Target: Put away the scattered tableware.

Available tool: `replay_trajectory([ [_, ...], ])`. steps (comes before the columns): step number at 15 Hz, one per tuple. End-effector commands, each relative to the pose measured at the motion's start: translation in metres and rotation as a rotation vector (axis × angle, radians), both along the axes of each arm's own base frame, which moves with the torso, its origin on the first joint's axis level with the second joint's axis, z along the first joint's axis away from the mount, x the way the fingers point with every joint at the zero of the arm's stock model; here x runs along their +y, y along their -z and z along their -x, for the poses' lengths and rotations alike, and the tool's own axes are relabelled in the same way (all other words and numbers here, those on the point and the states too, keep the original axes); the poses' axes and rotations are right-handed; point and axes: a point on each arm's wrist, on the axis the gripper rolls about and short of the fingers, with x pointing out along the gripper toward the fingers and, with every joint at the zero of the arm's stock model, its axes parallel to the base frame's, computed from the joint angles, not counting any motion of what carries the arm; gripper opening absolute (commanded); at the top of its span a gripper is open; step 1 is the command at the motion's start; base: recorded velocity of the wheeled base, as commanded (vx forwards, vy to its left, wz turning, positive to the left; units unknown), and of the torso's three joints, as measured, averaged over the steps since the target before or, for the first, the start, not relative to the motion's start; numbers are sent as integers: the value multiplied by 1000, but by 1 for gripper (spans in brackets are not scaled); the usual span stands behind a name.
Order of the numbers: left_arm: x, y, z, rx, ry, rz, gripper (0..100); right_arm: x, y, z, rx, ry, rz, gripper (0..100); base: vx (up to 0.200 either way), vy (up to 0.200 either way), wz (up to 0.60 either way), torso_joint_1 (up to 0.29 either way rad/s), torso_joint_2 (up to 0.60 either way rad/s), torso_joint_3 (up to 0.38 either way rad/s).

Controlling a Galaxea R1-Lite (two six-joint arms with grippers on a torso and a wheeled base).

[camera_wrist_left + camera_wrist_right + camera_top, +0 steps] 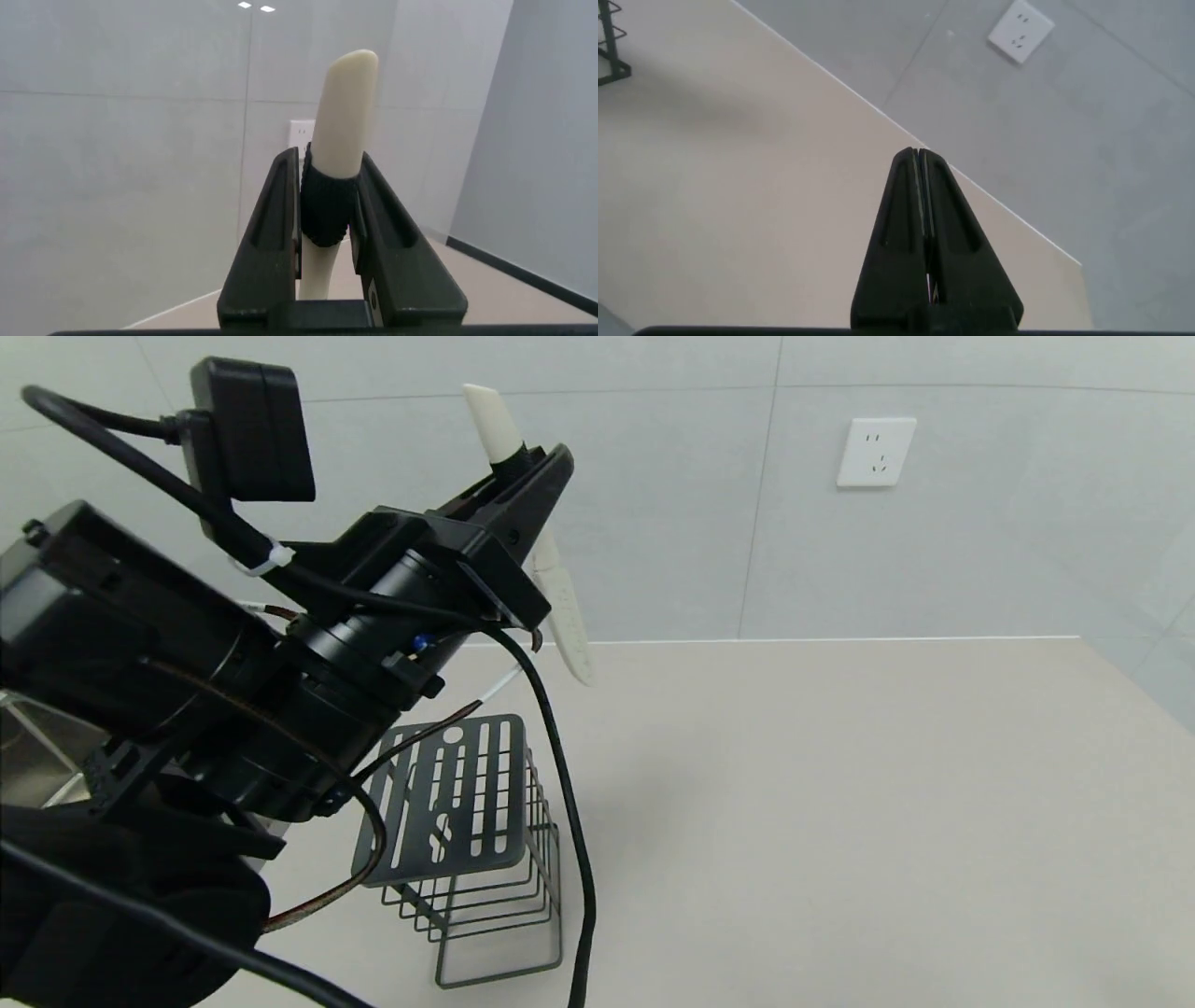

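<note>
High above the surface (840, 821) we hold our left arm raised and angled toward the back wall, with the left pincer (534, 467) pointing up and away from us. It is pinching a white knife (568, 616) by the dark collar between handle and blade. The pale, rounded handle sticks out past the fingertips. The blade hangs down on the other side, tip toward the surface and touching nothing. From the left wrist we see the same grip: both jaws are closed on the black collar and the handle rises between them.

Beneath the arm a dark wire rack (457, 821) with a slotted top plate stands on the surface, below the blade and apart from it. Our arm's cables (571, 859) hang across the front of it. A steel sink (28, 756) sits at the left edge, mostly hidden by the arm. A wall socket (876, 451) is on the tiles behind.

Our right pincer (922, 163) is pressed together with nothing in it, over bare surface.
</note>
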Motion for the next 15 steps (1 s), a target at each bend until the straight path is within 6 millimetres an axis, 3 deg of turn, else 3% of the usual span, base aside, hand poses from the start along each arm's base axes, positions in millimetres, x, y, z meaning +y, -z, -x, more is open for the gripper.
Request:
replay_trajectory([
  [1, 5, -5, 7, -19, 16, 6, 0, 2, 24, 27, -86, 25, 6, 0, 0, 0, 0, 0, 0, 0],
  [4, 11, -15, 16, -55, 47, 5, 0, 2, 38, 35, -77, 24, 5, 0, 0, 0, 0, 0, 0, 0],
  [10, 53, -41, 85, 30, 82, -201, 0, 0, 60, 29, 189, 104, -191, 0, 0, 0, 0, 0, 0, 0],
  [12, 58, -42, 90, 20, 41, -231, 0, -1, 72, 29, 326, 141, -275, 0, 0, 0, 0, 0, 0, 0],
  [15, 60, -42, 87, 52, -115, -208, 0, -2, 71, 29, 321, 182, -344, 0, 0, 0, 0, 0, 0, 0],
])
